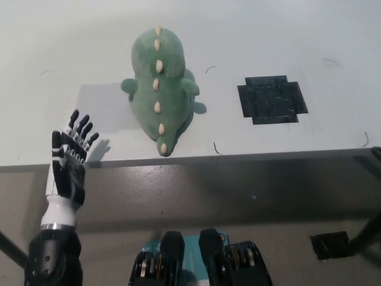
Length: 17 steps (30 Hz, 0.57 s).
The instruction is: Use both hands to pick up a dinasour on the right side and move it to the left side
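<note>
Head view shows you the dinosaur (159,89) lying on the worktop (286,36), long axis running away from you, up and right of your left hand (67,162) (fingers spread, empty); the right hand is barely visible.

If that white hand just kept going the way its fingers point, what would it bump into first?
Probably nothing solid: the left hand points up-picture over the table, across the grey patch. The dinosaur lies off to its right. Height is unclear.
</note>
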Motion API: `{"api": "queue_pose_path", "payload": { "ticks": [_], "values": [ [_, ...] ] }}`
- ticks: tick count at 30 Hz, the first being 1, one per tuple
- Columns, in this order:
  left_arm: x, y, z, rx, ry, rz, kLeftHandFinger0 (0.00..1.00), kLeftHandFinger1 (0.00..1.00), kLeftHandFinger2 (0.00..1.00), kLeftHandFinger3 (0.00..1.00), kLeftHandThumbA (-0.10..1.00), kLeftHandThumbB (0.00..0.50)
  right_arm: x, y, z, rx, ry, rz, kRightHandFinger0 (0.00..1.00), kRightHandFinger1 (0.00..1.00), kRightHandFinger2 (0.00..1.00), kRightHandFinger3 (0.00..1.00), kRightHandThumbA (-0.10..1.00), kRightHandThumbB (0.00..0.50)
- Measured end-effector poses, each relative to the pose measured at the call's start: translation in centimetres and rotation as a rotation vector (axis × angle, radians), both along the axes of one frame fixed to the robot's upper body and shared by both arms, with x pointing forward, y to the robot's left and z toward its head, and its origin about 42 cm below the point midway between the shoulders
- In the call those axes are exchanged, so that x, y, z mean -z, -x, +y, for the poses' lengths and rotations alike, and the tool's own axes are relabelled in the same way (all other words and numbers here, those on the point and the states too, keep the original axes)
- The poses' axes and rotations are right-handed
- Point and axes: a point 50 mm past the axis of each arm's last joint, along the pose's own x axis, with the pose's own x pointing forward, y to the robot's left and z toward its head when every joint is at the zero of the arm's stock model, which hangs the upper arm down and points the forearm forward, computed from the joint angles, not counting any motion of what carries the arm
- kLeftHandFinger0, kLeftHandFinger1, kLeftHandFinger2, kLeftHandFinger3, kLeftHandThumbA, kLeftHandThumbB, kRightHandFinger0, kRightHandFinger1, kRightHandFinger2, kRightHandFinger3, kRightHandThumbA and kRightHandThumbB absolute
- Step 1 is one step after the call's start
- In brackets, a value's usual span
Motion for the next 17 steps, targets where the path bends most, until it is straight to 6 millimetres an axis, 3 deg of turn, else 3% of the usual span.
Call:
{"api": "queue_pose_path", "payload": {
  "ticks": [3,5,7,11,17],
  "values": [
    [-0.6,-0.5,-0.5,0.002,0.013,-0.015,1.0,1.0,1.0,1.0,1.0,0.138,-0.1,0.2,0.2,-0.008,-0.012,-0.007,1.0,1.0,1.0,1.0,1.0,0.238],
    [-0.8,-0.7,-0.7,0.005,0.023,-0.022,1.0,1.0,1.0,1.0,1.0,0.121,-0.3,0.2,0.4,-0.014,-0.018,-0.015,1.0,1.0,1.0,1.0,1.0,0.222],
    [-0.9,-0.7,-0.8,0.006,0.028,-0.024,1.0,1.0,1.0,1.0,1.0,0.144,-0.3,0.2,0.5,-0.02,-0.021,-0.016,1.0,1.0,1.0,1.0,1.0,0.215],
    [-0.7,-0.6,-0.8,0.007,0.035,-0.021,1.0,1.0,1.0,1.0,1.0,0.144,0.0,0.3,0.8,-0.032,-0.02,-0.007,1.0,1.0,1.0,1.0,1.0,0.204],
    [-0.1,-0.3,-1.3,0.016,0.052,-0.007,1.0,1.0,1.0,1.0,1.0,0.105,0.3,0.5,0.8,-0.035,-0.013,0.0,1.0,1.0,1.0,1.0,1.0,0.204]
  ]
}}
